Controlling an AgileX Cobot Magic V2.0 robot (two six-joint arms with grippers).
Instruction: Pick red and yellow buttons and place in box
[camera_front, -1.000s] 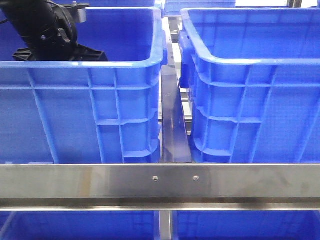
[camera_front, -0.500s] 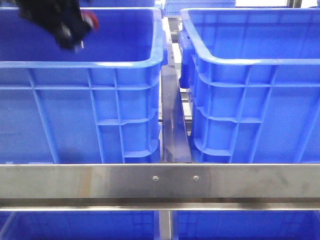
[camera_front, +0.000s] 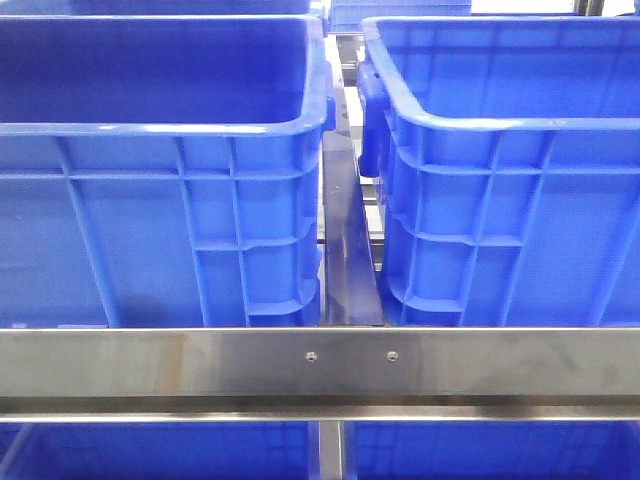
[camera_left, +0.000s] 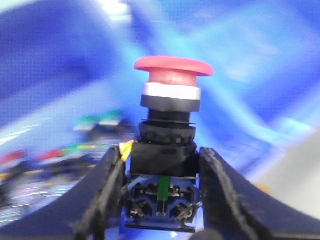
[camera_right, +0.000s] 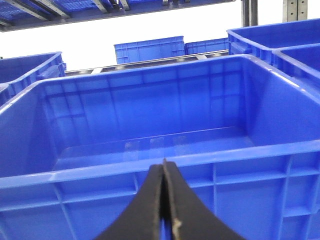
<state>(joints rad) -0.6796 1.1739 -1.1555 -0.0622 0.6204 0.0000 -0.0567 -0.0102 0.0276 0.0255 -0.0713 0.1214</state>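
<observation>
One glossy red mushroom-capped button (camera_left: 172, 70), ribbed blue plastic box (camera_right: 150, 165)

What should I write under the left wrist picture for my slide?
The left gripper holds a red button upright by its black base, blurry blue behind.

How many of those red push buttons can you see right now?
1. A red button is held between the left gripper fingers. Blurred shapes behind it might be more; the crates' floors are mostly hidden.

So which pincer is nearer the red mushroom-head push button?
Left. The left pincer is clamped on the red mushroom-head push button at its black body. The right pincer is shut, empty, facing a blue plastic crate.
</observation>
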